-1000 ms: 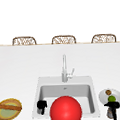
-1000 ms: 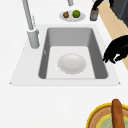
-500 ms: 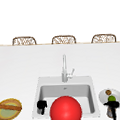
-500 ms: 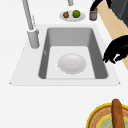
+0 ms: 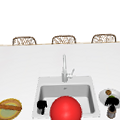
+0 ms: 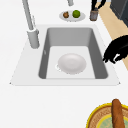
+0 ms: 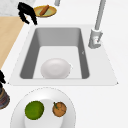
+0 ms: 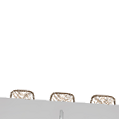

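Observation:
My left hand (image 5: 41,105) hovers over the front left rim of the sink (image 5: 37,97), fingers loosely drooping and holding nothing; it shows as left hand (image 6: 116,51) and left hand (image 7: 26,12) in the side views. My right hand (image 5: 112,101) sits on top of a dark jar (image 5: 111,113) on the counter right of the sink, fingers curled down round its top. The left side view shows that right hand (image 6: 96,4) over the jar (image 6: 93,15). A white bowl (image 6: 72,63) lies in the basin. A red round shape (image 5: 65,110) covers the sink's front in the front view.
A white plate (image 7: 17,110) with a green lime (image 7: 34,110) and a small brown fruit (image 7: 59,109) stands beside the jar (image 7: 3,99). A yellow plate (image 5: 3,104) with a bread stick (image 5: 9,107) sits left of the sink. The faucet (image 5: 64,68) rises behind the basin. Wicker chair backs (image 5: 64,39) line the far counter edge.

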`<action>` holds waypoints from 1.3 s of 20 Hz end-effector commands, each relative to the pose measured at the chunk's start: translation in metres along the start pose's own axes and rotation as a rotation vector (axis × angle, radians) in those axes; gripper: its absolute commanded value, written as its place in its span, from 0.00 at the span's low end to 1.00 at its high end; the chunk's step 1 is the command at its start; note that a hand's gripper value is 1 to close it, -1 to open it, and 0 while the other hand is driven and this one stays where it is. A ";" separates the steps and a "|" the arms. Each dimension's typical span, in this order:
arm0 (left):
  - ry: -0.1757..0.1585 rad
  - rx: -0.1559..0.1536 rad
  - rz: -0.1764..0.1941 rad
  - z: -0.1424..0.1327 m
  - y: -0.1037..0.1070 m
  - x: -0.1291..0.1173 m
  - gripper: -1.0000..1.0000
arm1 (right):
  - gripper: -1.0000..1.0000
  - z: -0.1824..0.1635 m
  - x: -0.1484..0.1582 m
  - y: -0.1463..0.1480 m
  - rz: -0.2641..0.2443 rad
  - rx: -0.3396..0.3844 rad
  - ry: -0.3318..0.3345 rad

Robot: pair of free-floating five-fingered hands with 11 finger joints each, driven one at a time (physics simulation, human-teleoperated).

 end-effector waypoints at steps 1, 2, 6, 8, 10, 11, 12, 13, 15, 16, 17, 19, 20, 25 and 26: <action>0.000 0.000 0.000 0.000 0.000 0.000 0.50 | 1.00 0.000 -0.003 0.001 0.007 0.001 -0.011; 0.000 0.000 0.000 0.000 0.000 0.000 0.50 | 1.00 0.000 -0.005 0.000 0.003 -0.004 -0.009; 0.000 0.000 0.000 0.000 0.000 0.000 0.50 | 0.00 0.000 -0.007 -0.003 -0.012 -0.009 -0.001; 0.000 0.000 0.000 0.000 0.000 0.000 0.50 | 0.00 0.003 -0.010 -0.010 -0.026 0.006 -0.004; 0.000 0.000 0.000 0.000 0.000 0.000 0.50 | 0.00 0.011 -0.014 -0.017 -0.019 0.030 -0.001; 0.000 0.000 0.000 0.000 0.000 0.000 0.50 | 0.00 0.014 -0.017 -0.021 -0.018 0.046 -0.004; 0.000 0.000 0.000 0.000 0.000 0.000 0.50 | 0.00 0.015 -0.018 -0.021 -0.015 0.057 -0.011; 0.000 0.000 0.000 0.000 0.000 0.000 0.50 | 0.00 0.017 -0.022 -0.023 -0.011 0.065 -0.018; 0.000 0.000 0.000 0.000 0.000 0.000 0.50 | 0.00 0.021 -0.025 -0.029 0.002 0.085 -0.010; 0.000 0.000 0.000 0.000 0.000 0.000 0.50 | 0.00 0.023 -0.027 -0.032 0.007 0.095 -0.009; 0.000 0.000 0.000 0.000 0.000 0.000 0.50 | 0.00 0.025 -0.027 -0.035 0.013 0.111 -0.007; 0.000 0.000 0.000 0.000 0.000 0.000 0.50 | 0.00 0.027 -0.024 -0.034 0.024 0.138 0.002; 0.000 0.000 0.000 0.000 0.000 0.000 0.50 | 0.00 0.026 -0.025 -0.030 0.035 0.130 -0.001; 0.000 0.000 0.000 0.000 0.000 0.000 0.50 | 0.00 0.011 -0.026 -0.011 0.023 0.080 0.003; 0.000 0.000 0.000 0.000 0.000 0.000 0.50 | 0.00 0.009 -0.025 -0.008 0.021 0.081 0.006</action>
